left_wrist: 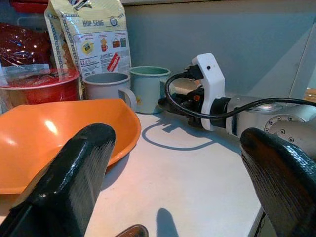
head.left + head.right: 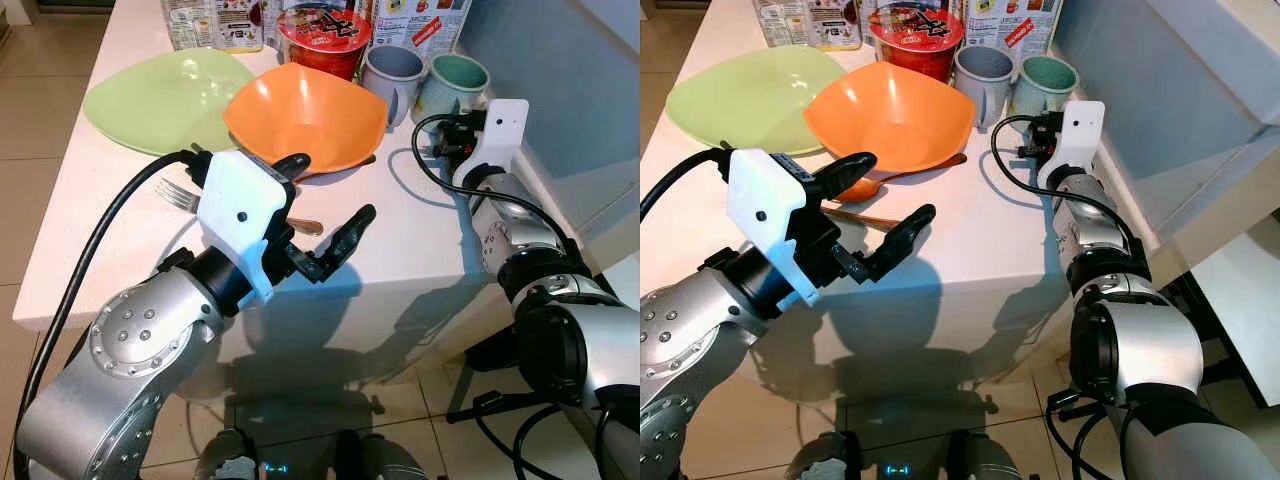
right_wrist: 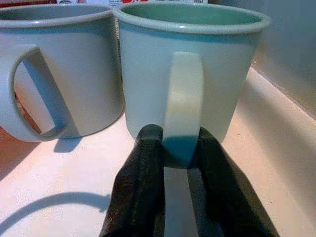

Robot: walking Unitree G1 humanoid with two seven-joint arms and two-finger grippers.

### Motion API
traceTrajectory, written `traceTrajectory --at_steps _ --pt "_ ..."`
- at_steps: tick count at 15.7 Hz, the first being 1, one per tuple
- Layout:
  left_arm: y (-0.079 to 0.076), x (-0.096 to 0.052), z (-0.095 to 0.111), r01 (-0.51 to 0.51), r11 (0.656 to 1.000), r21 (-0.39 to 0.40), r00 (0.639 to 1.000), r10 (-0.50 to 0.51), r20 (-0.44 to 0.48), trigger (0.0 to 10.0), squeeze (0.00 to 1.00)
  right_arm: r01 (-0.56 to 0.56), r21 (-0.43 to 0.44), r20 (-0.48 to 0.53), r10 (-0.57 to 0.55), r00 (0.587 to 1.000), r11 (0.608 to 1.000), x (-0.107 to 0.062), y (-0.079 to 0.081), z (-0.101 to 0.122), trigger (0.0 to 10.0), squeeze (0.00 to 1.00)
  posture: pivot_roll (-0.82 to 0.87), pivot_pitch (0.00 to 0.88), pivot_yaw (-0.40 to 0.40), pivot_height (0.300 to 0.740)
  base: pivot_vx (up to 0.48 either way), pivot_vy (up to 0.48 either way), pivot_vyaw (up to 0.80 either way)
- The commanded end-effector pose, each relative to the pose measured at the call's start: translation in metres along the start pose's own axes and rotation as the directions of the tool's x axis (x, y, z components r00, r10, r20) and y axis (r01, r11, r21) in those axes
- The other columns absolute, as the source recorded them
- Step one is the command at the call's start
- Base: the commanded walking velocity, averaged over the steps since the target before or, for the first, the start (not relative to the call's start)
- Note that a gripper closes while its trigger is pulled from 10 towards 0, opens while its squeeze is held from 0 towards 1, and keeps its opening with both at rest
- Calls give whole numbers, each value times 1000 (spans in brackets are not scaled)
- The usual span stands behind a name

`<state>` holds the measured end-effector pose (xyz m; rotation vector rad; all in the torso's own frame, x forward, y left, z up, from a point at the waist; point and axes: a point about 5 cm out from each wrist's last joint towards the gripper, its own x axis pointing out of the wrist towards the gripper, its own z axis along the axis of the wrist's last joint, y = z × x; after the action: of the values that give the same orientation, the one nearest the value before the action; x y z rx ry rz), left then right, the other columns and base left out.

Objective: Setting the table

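Your desk is far from set — the dishes sit bunched along the upper edge of the head views, nothing laid out as a place setting yet. At upper left lies the green plate; touching it to the right is the orange bowl, with a fork just below the plate, partly hidden by your arm. Behind the bowl stands a red noodle cup, then the grey mug and, beside it at upper right, the green mug.

Your left gripper hovers in the frame's centre over the desk's near edge, jaws wide apart and empty. Your right gripper reaches to upper right — jaws clamped on the green mug's handle, mug on the desk. I'd judge placing that mug is the step in hand.
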<state>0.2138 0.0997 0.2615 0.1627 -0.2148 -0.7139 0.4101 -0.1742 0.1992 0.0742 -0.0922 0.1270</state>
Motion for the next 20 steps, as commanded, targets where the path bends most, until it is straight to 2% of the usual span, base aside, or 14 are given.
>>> traceTrajectory --at_steps 1,6,11,15,18,19,20 --pt "-1 0 1 9 1000 3 1000 -9 10 10000 0 5 15 17 -5 1000 1000 1 -1 4 0 0 169 149 -113 740 0 0 0" --pt "4 2 0 7 1000 22 1000 -7 16 10000 0 -6 15 32 6 999 1000 1 0 5 0 0 168 112 -109 740 0 0 0" --pt "6 2 1 -10 999 38 999 9 31 10000 0 -54 -41 102 58 993 998 4 14 15 0 0 145 67 -117 740 0 0 0" --pt "7 7 -5 -16 1000 15 999 15 50 10000 0 -53 -115 212 77 974 992 -2 20 20 0 0 85 28 -110 740 0 0 0" --pt "6 11 -9 -15 1000 9 998 14 54 10000 0 -95 -151 228 128 965 984 -11 25 15 0 0 59 5 -107 740 0 0 0" --pt "6 13 -12 -20 1000 16 998 19 52 10000 0 -98 -165 242 137 961 981 -21 24 14 0 0 57 0 -106 740 0 0 0" --pt "8 14 -13 -33 999 22 998 32 50 10000 0 -94 -158 248 132 960 983 -23 25 15 0 0 57 0 -101 740 0 0 0"
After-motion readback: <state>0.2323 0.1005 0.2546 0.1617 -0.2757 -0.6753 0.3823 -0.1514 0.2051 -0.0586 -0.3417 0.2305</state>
